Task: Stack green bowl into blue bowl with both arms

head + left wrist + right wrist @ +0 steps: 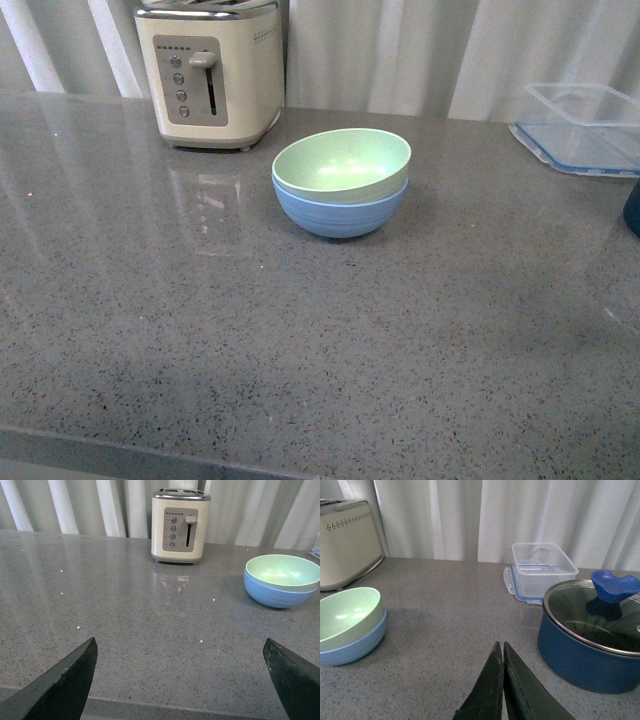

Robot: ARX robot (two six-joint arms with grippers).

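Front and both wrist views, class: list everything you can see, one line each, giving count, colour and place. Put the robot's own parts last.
Green bowl: one, pale green, nested in the blue bowl, mid-counter.
Blue bowl: one, light blue, under the green bowl, on the counter.
Toaster: one, cream, back of the counter, left of the bowls.
Container: one, clear with a blue-edged lid beneath, back right of the counter.
Pot: one, dark blue with a glass lid and blue knob, right edge.
Counter: one, grey speckled.
Curtain: white, behind the counter.
Left gripper: black, open, empty, above the counter's near edge.
Right gripper: black, shut, empty, between bowls and pot.
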